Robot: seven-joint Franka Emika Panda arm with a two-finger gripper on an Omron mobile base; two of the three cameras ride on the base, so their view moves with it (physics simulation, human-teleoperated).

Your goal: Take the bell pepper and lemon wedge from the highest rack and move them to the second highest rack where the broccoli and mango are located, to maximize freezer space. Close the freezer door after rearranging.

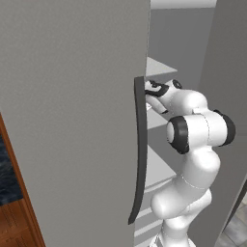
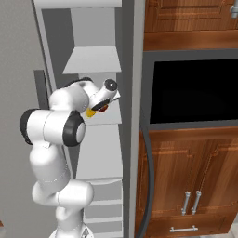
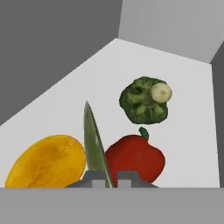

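In your left base view, the arm reaches into the open freezer past the edge of the freezer door (image 1: 72,120), whose long dark handle (image 1: 140,149) curves down just left of the wrist; the fingers are hidden behind that handle, so you cannot read the grip there. In your right base view, the hand sits over a pale grey rack (image 2: 104,118), with a spot of yellow and a spot of red peeking out under the wrist; wooden cabinets (image 2: 186,167) and a dark oven opening (image 2: 190,90) stand to the right. In your hand view, the gripper (image 3: 110,179) is fully closed, pinching the lemon wedge (image 3: 95,144), a thin olive-green sliver standing up between the fingertips. On the rack beyond, the bell pepper (image 3: 135,159) lies near, just right of the wedge, the mango (image 3: 48,162) lies to the left, and the broccoli (image 3: 144,100) sits farther back.
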